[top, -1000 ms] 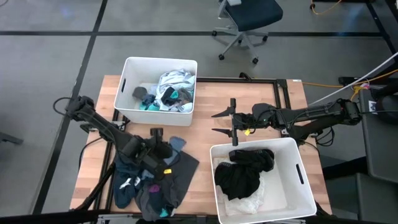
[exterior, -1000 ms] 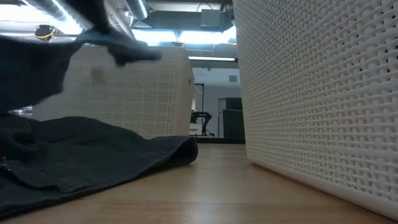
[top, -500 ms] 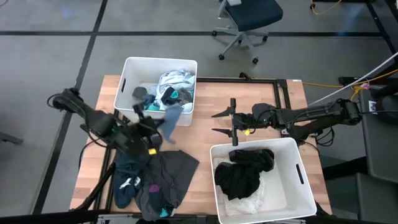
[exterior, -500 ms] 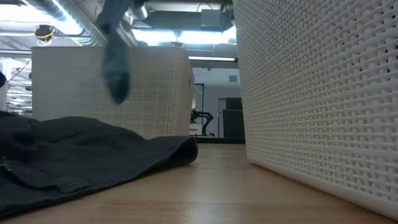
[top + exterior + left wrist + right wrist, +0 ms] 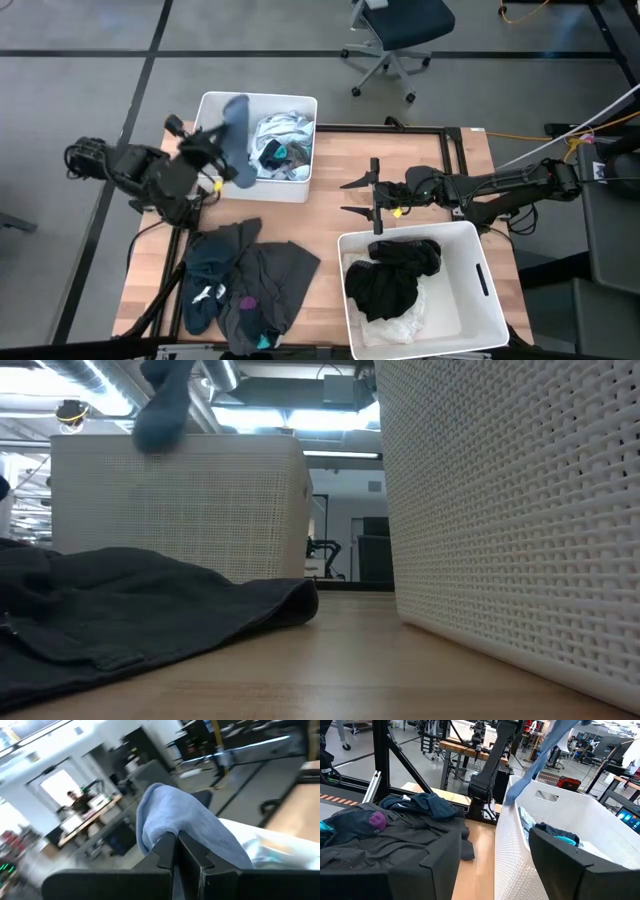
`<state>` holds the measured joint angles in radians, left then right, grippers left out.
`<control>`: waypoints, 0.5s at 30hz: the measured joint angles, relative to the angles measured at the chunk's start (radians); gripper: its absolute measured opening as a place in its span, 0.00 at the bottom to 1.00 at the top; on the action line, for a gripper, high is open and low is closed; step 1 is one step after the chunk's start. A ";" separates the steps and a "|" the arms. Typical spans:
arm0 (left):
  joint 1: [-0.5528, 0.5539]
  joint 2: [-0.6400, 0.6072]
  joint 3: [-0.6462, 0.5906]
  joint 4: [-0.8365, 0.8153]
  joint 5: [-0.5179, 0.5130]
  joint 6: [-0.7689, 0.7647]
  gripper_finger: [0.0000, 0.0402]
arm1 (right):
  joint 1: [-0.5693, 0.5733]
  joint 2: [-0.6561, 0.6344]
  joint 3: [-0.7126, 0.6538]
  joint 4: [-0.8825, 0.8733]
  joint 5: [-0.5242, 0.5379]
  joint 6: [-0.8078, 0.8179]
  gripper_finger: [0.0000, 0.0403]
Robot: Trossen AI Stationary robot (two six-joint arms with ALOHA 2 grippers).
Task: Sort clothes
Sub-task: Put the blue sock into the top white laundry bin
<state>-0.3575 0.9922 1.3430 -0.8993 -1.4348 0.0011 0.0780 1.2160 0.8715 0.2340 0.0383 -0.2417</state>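
Two dark jointed arms, black angular jaws, small yellow tags near each wrist, black cabling

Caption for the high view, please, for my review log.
Left pincer carries a pale grey-blue garment over the far white bin; right pincer waits open mid-table.

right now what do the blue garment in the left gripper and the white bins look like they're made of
The pale blue garment, pinched in the shut left gripper over the white rectangular bin, looks like soft, fine-ribbed knit fabric: it drapes limply and shows faint ribbing. That bin and the nearer white bin look like rigid matte plastic moulded in a woven lattice.
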 joint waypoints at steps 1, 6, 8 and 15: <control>0.024 -0.011 0.000 0.000 0.000 0.004 0.01 | 0.000 0.000 0.000 0.000 0.000 0.000 0.58; 0.140 -0.058 0.000 0.041 0.039 0.007 0.00 | 0.000 0.000 0.000 0.001 0.000 -0.003 0.58; 0.184 -0.072 0.000 0.079 0.115 0.026 0.00 | 0.000 0.000 0.000 0.001 0.000 -0.011 0.58; 0.334 -0.075 0.000 0.271 0.373 0.152 0.00 | 0.000 0.000 0.000 0.002 0.000 -0.025 0.58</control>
<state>-0.0233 0.9177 1.3430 -0.6287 -1.0617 0.1535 0.0781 1.2161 0.8715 0.2356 0.0383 -0.2668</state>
